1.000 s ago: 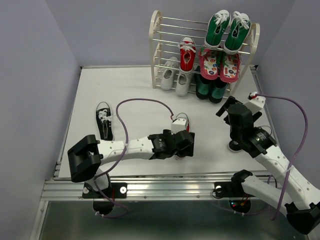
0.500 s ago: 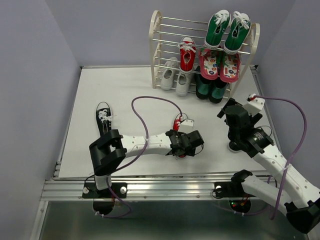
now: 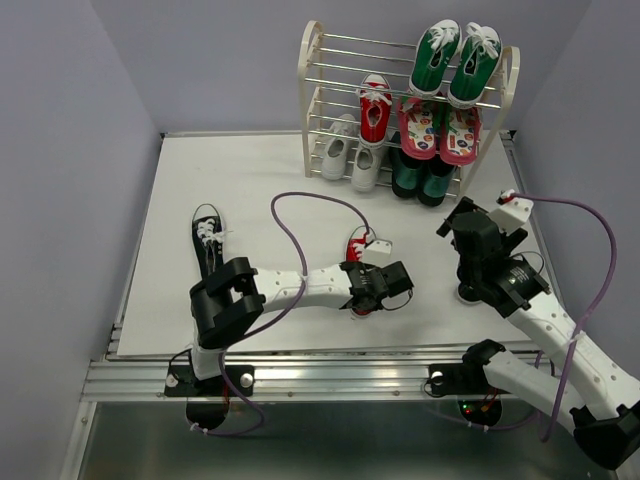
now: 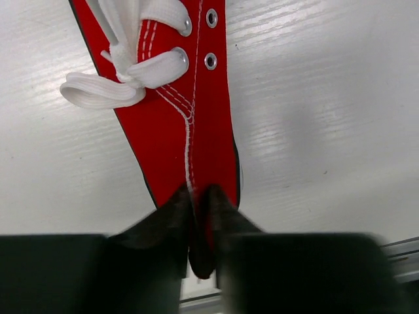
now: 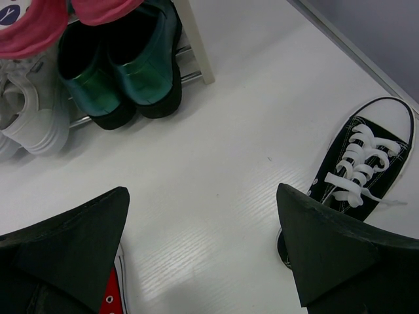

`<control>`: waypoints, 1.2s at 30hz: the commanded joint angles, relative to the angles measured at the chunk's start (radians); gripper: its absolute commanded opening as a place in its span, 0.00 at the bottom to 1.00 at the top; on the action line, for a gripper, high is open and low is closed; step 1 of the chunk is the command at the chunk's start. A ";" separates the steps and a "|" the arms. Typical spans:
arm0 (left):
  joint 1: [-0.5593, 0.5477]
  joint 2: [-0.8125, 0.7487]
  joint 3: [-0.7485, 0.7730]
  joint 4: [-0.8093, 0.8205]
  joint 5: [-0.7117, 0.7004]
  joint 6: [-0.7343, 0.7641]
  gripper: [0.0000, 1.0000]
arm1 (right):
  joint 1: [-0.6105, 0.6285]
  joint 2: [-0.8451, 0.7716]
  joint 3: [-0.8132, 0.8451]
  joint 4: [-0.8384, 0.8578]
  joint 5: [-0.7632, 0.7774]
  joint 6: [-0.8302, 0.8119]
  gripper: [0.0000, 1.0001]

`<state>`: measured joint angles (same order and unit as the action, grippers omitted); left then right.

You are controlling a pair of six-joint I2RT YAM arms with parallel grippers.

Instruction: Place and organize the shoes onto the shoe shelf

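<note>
Left claw (image 4: 198,219): is clamping tight on the loose red shoe (image 4: 190,118), with both dark fingers (image 4: 167,219) pinching the red canvas at the shoe's near end.
Loose red shoe, place: is lying near the middle of the table (image 3: 200,180), towards the near edge, with its white laces pointing to the far side. It is still resting on the surface.
Left arm: is reaching from the near left across to the centre, with a purple cable looping above it.
Right claw (image 5: 201,196): is hanging over the right side of the table with its fingers spread wide and nothing between them.
Right black shoe (image 5: 363,157): is lying beneath that claw, on its near side, untouched.
Left black shoe (image 3: 208,240): is sitting on the left of the table, well apart from both claws.
Shelf (image 3: 312,60): is standing at the far edge of the table.
Shelf contents: a green pair (image 3: 457,55) is sitting on the top right. One red shoe (image 3: 375,108) is sitting beside a pink pair (image 3: 440,128) on the middle rods. A white pair (image 3: 350,155) is sitting at the bottom left and a dark green pair (image 5: 118,72) at the bottom right.
</note>
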<state>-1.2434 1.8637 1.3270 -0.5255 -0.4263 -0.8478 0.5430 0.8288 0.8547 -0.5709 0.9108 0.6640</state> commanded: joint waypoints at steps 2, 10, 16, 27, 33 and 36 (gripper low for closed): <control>0.013 0.000 0.028 -0.050 -0.028 0.007 0.00 | 0.002 -0.031 -0.002 0.016 0.066 0.016 1.00; -0.022 -0.181 -0.075 -0.016 -0.229 -0.010 0.00 | 0.002 -0.066 -0.014 0.016 0.112 0.011 1.00; -0.034 -0.316 -0.121 -0.024 -0.353 0.079 0.00 | 0.002 -0.083 -0.023 0.019 0.134 0.019 1.00; -0.033 -0.530 -0.104 0.034 -0.483 0.364 0.00 | 0.002 -0.057 -0.034 0.031 0.151 0.017 1.00; 0.117 -0.552 -0.051 0.222 -0.356 0.654 0.00 | 0.002 -0.027 -0.032 0.039 0.137 0.008 1.00; 0.241 -0.526 -0.002 0.297 -0.275 0.714 0.00 | 0.002 -0.011 -0.031 0.045 0.122 0.005 1.00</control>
<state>-1.1416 1.3468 1.2247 -0.4355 -0.7128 -0.3126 0.5430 0.8127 0.8185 -0.5678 1.0096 0.6624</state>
